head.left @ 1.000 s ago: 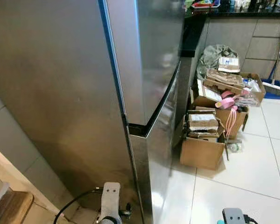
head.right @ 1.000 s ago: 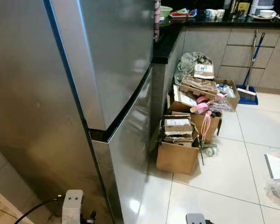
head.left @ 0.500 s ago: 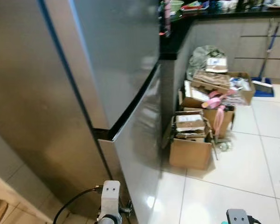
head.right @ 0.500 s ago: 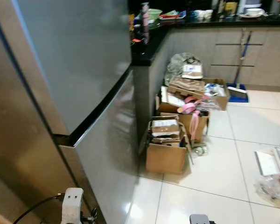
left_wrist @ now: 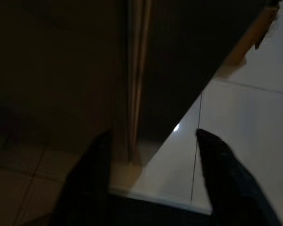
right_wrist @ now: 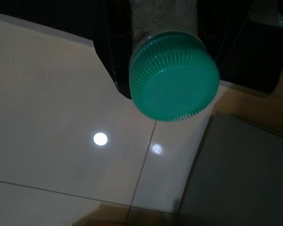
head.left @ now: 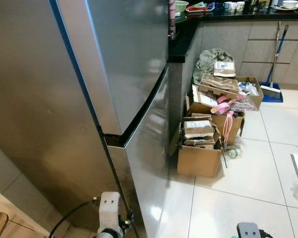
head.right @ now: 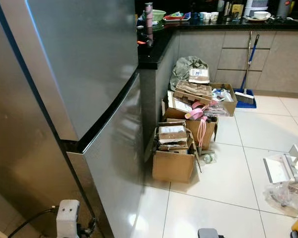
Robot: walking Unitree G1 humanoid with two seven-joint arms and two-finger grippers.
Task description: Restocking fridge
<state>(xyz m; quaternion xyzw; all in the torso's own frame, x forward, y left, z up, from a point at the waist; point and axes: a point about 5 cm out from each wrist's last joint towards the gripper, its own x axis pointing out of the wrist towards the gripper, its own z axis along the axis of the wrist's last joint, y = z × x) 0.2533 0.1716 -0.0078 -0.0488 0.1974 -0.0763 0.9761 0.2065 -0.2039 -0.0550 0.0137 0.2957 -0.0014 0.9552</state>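
- Right tool (right_wrist: 165, 56): black fingers clamped either side of a bottle (right_wrist: 162, 16) with a ribbed green cap (right_wrist: 173, 75), held low over the pale tiled floor (right_wrist: 61, 155).
- Bottle body looks translucent and rigid; probably light, possibly slick. Grip on the body below the cap looks sound.
- Left tool (left_wrist: 151, 183): fingers apart, empty, aimed at the fridge's bottom corner.
- Fridge (head.left: 124, 74): brushed steel, smooth, both doors shut; dark recessed handle groove (head.left: 144, 111) between doors is the likely pull point.
- Cardboard boxes (head.left: 201, 148) beside it.
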